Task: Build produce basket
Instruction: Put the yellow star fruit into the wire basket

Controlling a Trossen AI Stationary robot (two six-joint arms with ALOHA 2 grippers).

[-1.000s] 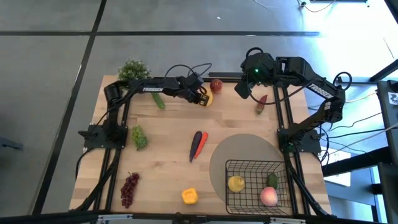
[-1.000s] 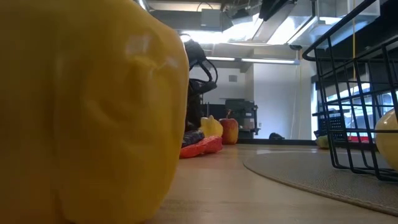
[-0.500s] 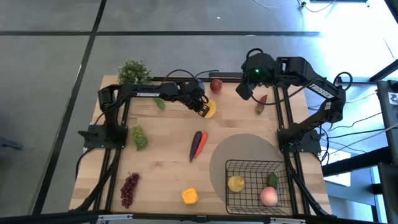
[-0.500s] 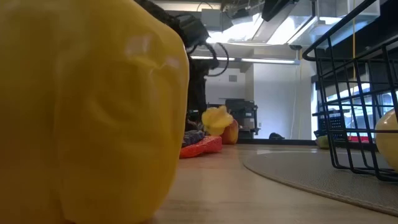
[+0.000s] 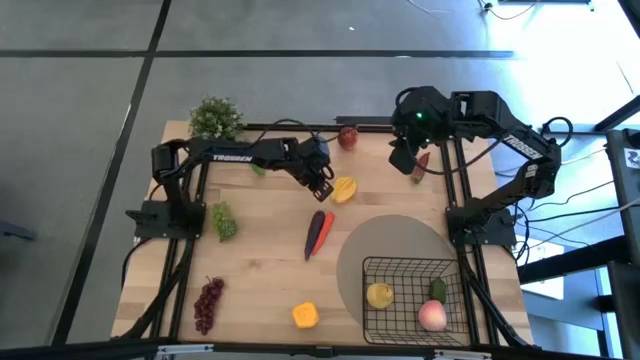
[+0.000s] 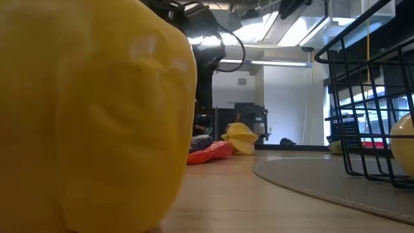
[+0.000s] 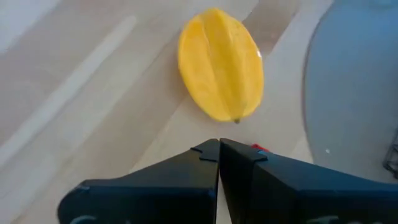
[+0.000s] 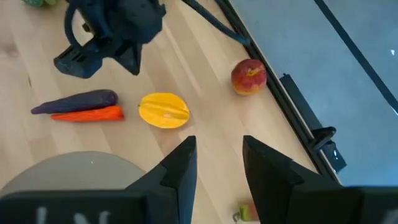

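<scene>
A yellow star fruit lies on its side on the wood, between the red apple (image 5: 347, 137) and the grey round mat (image 5: 395, 245). My left gripper (image 5: 324, 186) is shut. Its tips (image 7: 219, 149) hover just short of the star fruit, with a gap showing. My right gripper (image 8: 217, 152) hangs open and holds nothing above the chili (image 5: 420, 166), at the far right. The black wire basket (image 5: 455, 300) stands at the near right and holds a lemon (image 5: 379, 295), a peach (image 5: 432, 316) and a green piece (image 5: 437, 290).
A purple vegetable and a carrot (image 5: 318, 232) lie mid-table. Green grapes (image 5: 223, 220), purple grapes (image 5: 208, 303) and a yellow pepper (image 5: 305, 315) sit toward the left and near edges. A cucumber (image 5: 258, 166) lies under the left arm. A potted plant (image 5: 213, 115) stands far left.
My left gripper, shut throughout, has swung from beside the apple toward the table's middle and risen a little, rolling as it went. The star fruit went along with it, away from the apple, and tipped from upright onto its side. My right gripper has turned slightly over the chili.
</scene>
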